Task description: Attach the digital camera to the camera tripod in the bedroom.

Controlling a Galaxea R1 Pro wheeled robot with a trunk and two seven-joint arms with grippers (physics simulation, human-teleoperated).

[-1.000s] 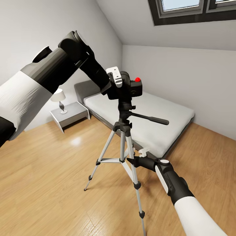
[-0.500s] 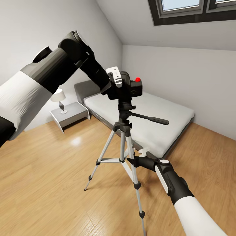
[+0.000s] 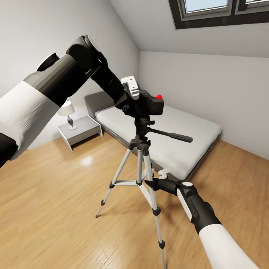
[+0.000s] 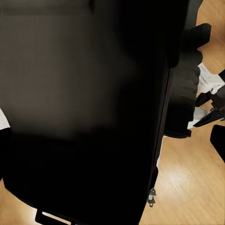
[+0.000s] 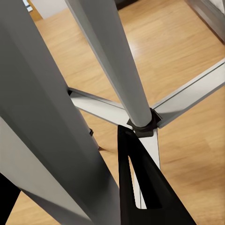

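The black digital camera [image 3: 147, 104], red dot on top, sits level on the black head of the camera tripod [image 3: 142, 129], whose long handle points right. My left gripper [image 3: 130, 100] is against the camera's left side, its fingers hidden. In the left wrist view the camera's dark body [image 4: 84, 103] is pressed close. My right gripper [image 3: 150, 183] is low on a silver tripod leg [image 5: 47, 117]. In the right wrist view that leg runs between the fingers, and one black finger [image 5: 140, 197] lies beside it.
This is a white attic bedroom with a skylight [image 3: 220, 11]. Behind the tripod lies a grey low bed [image 3: 168, 134], with a grey nightstand [image 3: 80, 130] and small lamp [image 3: 68, 112] to its left. Light wood floor [image 3: 56, 194] spreads around the tripod's feet.
The camera has dropped slightly and straightened, its red dot now lower and further right. Both arms and the tripod stay where they were.
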